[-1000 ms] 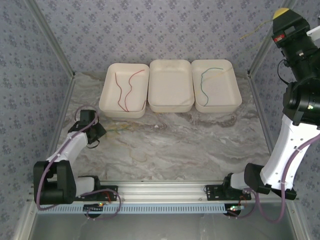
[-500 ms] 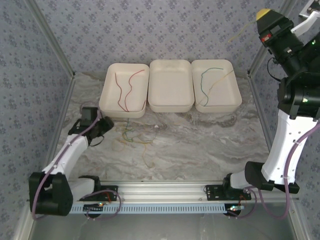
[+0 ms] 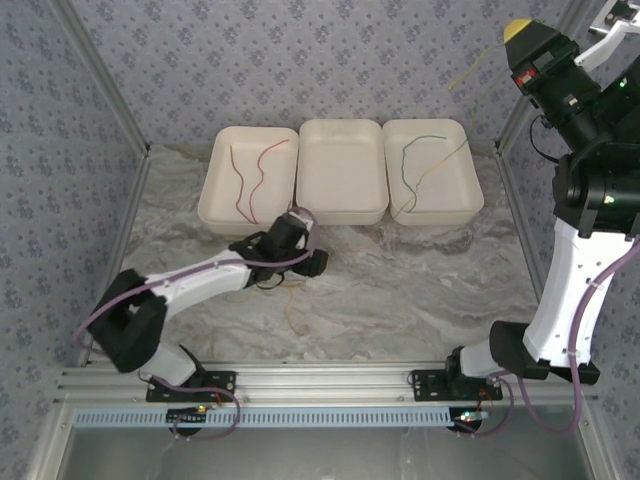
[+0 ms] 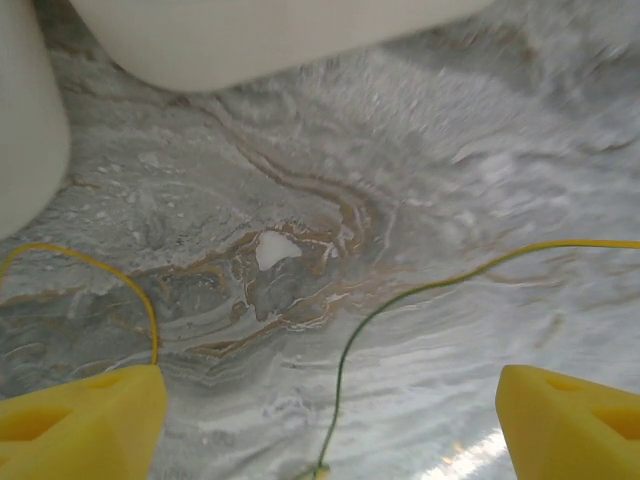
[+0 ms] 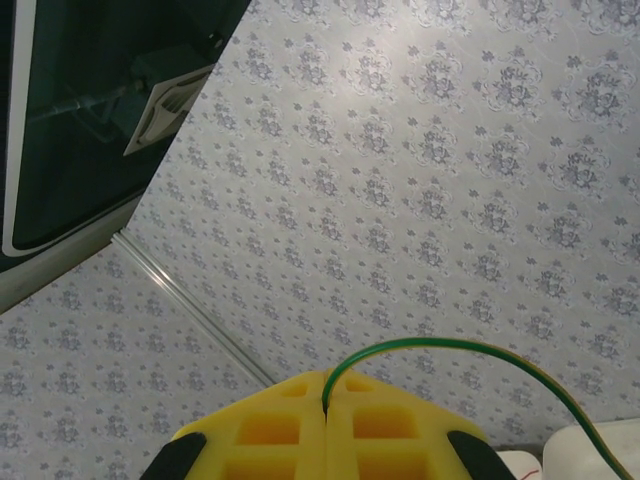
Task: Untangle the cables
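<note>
- Two red cables (image 3: 240, 180) lie with their lower ends meeting in the left tray (image 3: 212, 205), in the upper middle of the top view; these are judged sorted.
- A green cable (image 3: 405, 165) lies in the right tray (image 3: 472, 195), with a pale yellow strand (image 3: 435, 170) running slantwise beside it.
- The middle tray (image 3: 342, 170) holds nothing.
- The right claw (image 3: 520, 35) is raised in the upper right corner. In its wrist view the pads are pressed together (image 5: 325, 400) and a green-to-yellow cable (image 5: 450, 345) is pinched between them.
- A thin strand trails left from that claw in the top view. Whether it joins the strand in the right tray cannot be told.
- The left claw (image 3: 305, 245) is set low over the table (image 3: 420, 290), just in front of the left and middle trays.
- Its pads are spread wide (image 4: 325, 415) and nothing is pinched.
- Between those pads a green-yellow cable (image 4: 400, 295) lies on the marble, and a yellow cable (image 4: 120, 275) curves at the left of that view. The two are seen apart there; any crossing lower down is hidden.
- A faint yellow loop (image 3: 290, 305) is also seen on the table below the left claw.
- Judged overall: well past halfway. The held cable must be laid down, and the loose table cables must be separated and placed.
</note>
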`<action>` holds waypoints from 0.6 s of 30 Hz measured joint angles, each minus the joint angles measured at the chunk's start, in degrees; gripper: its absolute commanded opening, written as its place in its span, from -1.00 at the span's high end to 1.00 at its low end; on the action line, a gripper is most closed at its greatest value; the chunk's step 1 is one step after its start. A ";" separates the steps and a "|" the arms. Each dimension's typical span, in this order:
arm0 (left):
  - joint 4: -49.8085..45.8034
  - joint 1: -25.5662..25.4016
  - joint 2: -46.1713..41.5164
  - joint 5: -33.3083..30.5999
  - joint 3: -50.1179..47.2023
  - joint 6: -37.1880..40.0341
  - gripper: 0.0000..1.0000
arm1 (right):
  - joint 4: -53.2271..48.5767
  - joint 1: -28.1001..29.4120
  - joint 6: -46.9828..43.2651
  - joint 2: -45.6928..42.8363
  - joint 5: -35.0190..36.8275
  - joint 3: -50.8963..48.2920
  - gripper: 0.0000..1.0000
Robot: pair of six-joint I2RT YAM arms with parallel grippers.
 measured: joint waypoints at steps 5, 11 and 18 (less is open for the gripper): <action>1.09 -3.06 10.40 -3.91 4.79 5.42 -0.74 | -0.04 -0.02 0.07 -0.02 -0.42 2.25 1.00; 3.17 -4.15 15.41 -8.22 6.86 8.41 0.86 | -0.20 -0.04 0.24 -0.02 -0.87 2.69 1.00; 0.63 -4.04 11.19 -18.62 7.67 8.96 1.00 | -1.97 -0.59 -1.51 -2.08 -0.90 -0.83 1.00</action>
